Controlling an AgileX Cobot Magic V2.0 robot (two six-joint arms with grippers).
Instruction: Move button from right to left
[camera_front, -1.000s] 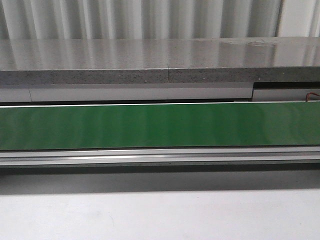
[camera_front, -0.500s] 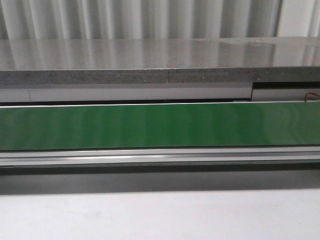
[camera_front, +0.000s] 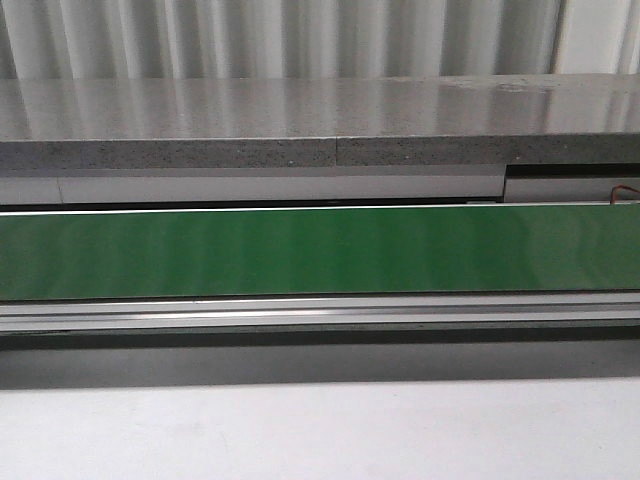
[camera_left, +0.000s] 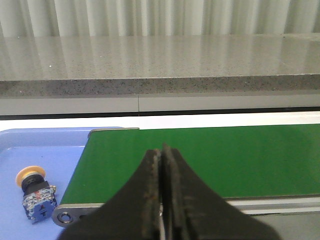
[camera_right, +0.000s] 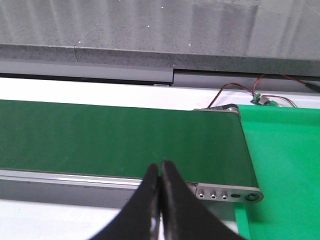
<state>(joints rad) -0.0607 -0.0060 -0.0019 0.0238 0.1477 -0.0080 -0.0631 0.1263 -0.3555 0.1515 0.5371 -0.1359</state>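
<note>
Where the front view looks forward over the white table (camera_front: 320, 435), a grey speckled stone ledge (camera_front: 300, 120) runs the full width at the far side, with pale corrugated panels (camera_front: 280, 38) rising behind it. Nearer than the ledge, a long green conveyor belt (camera_front: 320, 250) spans the scene from left to right, edged on its near side by an aluminium rail (camera_front: 320, 312).

At the belt's left end lies a light blue tray (camera_left: 45, 150), and at its right end a bright green tray (camera_right: 285, 160). Red and black wires (camera_right: 240, 87) lead to a small green connector just beyond the far corner of the green tray.

The left gripper (camera_left: 161, 200) hangs over the near edge of the belt with its dark fingers pressed together, holding nothing. The right gripper (camera_right: 160, 200) is likewise closed and empty, near the belt's right end.

The button (camera_left: 34, 194) lies tilted on the blue tray, just beside the belt's left end roller, its yellow-orange cap pointing away from the near edge and its blue-grey block nearer.
</note>
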